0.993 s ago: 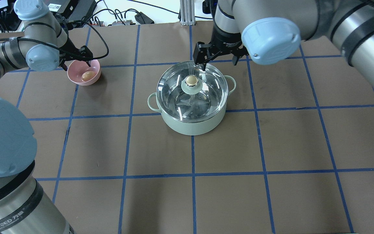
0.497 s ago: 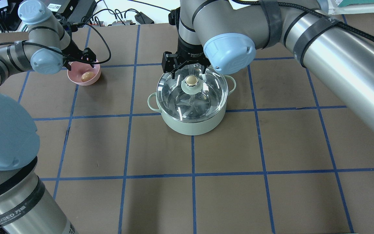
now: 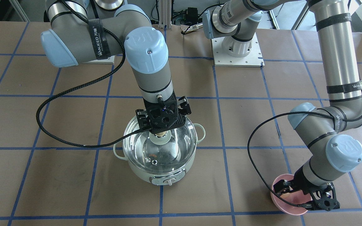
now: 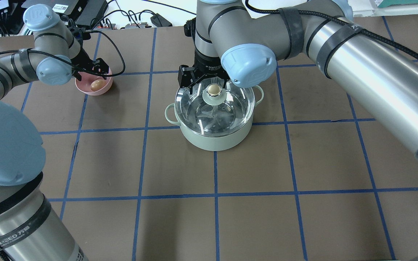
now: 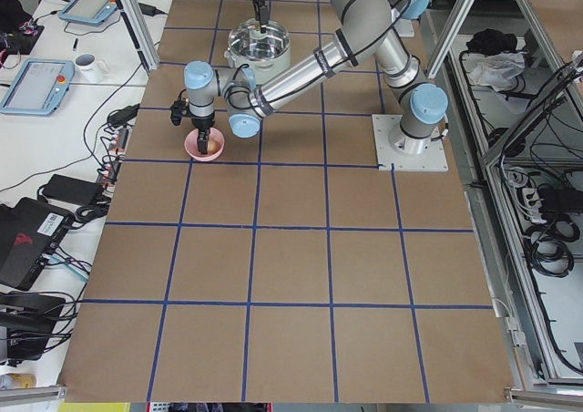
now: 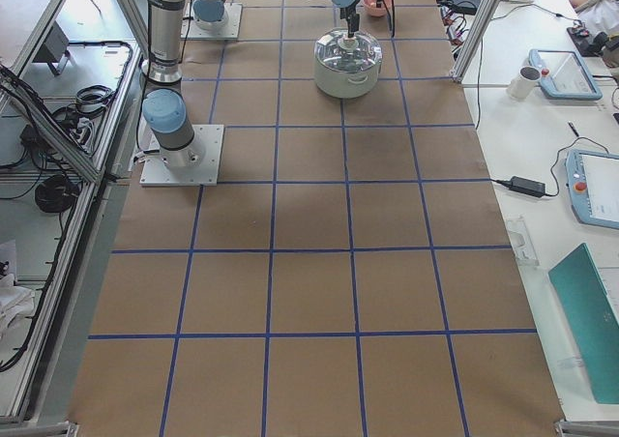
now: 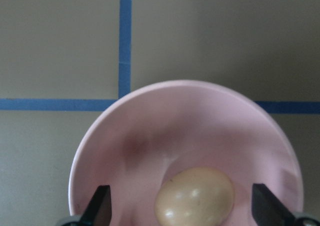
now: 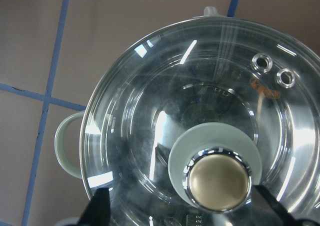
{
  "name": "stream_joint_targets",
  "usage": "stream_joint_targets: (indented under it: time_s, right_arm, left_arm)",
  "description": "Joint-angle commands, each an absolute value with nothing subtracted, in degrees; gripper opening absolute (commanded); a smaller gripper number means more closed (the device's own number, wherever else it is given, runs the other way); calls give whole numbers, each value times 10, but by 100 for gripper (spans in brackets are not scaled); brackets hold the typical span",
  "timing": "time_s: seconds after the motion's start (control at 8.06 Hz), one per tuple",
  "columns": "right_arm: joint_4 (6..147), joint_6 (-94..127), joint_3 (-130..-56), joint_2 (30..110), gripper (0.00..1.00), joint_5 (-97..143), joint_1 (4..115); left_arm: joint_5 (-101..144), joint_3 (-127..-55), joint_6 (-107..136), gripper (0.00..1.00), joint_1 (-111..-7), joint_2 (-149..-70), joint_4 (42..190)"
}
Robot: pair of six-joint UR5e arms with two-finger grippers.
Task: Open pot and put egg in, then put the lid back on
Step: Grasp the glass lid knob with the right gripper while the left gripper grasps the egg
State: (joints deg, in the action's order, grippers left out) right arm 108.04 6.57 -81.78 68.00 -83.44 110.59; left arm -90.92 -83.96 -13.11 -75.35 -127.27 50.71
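The mint-green pot [image 4: 214,139] stands mid-table with the glass lid [image 4: 230,108] seated on it; the tan knob [image 4: 214,89] is at its middle. My right gripper [image 4: 205,79] is open and hovers just above the lid. In the right wrist view its fingertips [image 8: 100,208] straddle the knob [image 8: 218,182] without touching it. The egg [image 4: 97,85] lies in a pink bowl [image 4: 82,88] at the far left. My left gripper [image 7: 183,206] is open over the bowl, with its fingers [image 7: 102,206] on either side of the egg [image 7: 195,196].
Cables and electronics [image 4: 85,12] lie along the far table edge, with an aluminium post [image 4: 207,14] behind the pot. The right arm's long link [image 4: 357,72] spans the table's right half. The pot's dial knob [image 3: 167,182] faces away from the robot.
My right gripper has swung left from the pot's far right rim to above the lid, by the knob. My left gripper has shifted slightly over the bowl. Pot, lid and egg have not moved.
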Motion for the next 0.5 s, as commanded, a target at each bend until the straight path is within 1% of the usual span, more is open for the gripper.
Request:
stream_joint_targets:
  time_s: [0.0, 0.37]
  right_arm:
    - [1081, 66, -826, 671, 100, -835, 1107]
    - [1079, 63, -829, 668, 100, -845, 1107]
  left_arm:
    - [-911, -842, -139, 100, -753, -1275, 507]
    - [-911, -843, -139, 100, -753, -1275, 505]
